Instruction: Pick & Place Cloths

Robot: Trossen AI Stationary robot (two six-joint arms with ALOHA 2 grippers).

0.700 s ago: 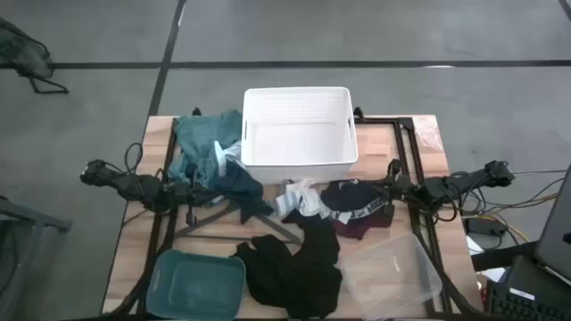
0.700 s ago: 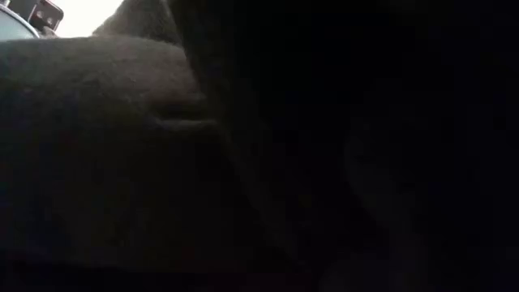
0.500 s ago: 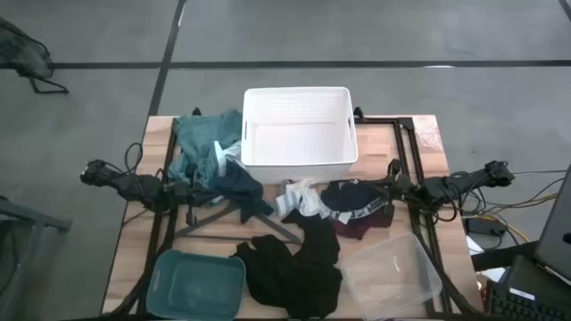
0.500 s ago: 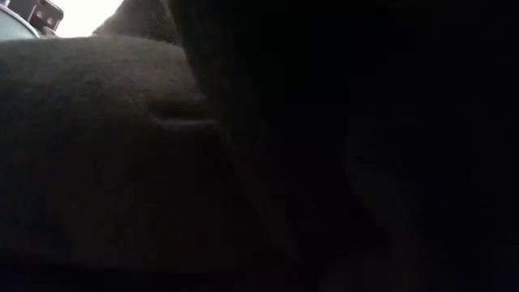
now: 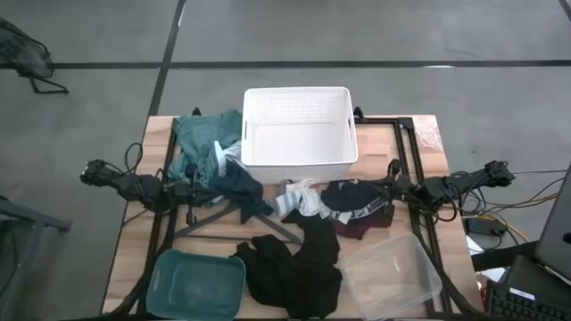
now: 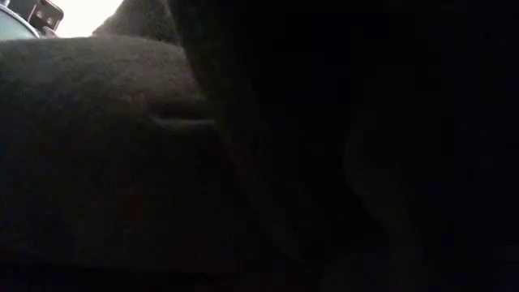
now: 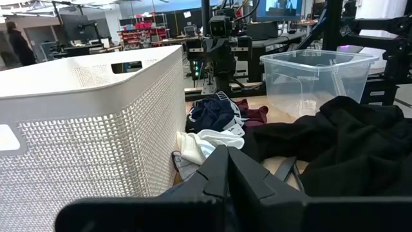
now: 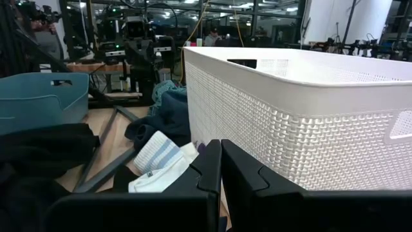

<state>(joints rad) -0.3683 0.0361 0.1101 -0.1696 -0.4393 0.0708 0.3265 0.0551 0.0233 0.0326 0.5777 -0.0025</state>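
Step in hand: judged from how things lie, nothing is gripped yet and the white perforated plastic basket looks empty, so the first pick is due.
Left end effector: low over the worktop at nine o'clock, fingers pressed together with nothing between them in the left wrist view, facing three o'clock.
Right end effector: low at three o'clock, fingers likewise closed on nothing, facing nine o'clock.
Large teal-green cloth: bunched at ten o'clock, touching the basket's left wall.
Navy cloth: just beside the left end effector, lying over the dark grey clothes hanger.
Small white and grey-striped pieces: centre of the wooden worktop, against the basket's near wall.
Maroon cloth under dark cloth with white-lettered band: just beside the right end effector.
Black cloth: sprawled at six o'clock, between the teal plastic tub and the clear plastic container.
Doing it well: open the fingers before descending; let each arm take the cloth nearest it.
Grip advice: pinch a raised fold, not a flat edge, so the fabric does not slip.
Risk: the navy cloth may drag the hanger up with it.
Lift: raise high enough that trailing fabric clears the basket rim.
Low view: blocked by dark fabric, no help.
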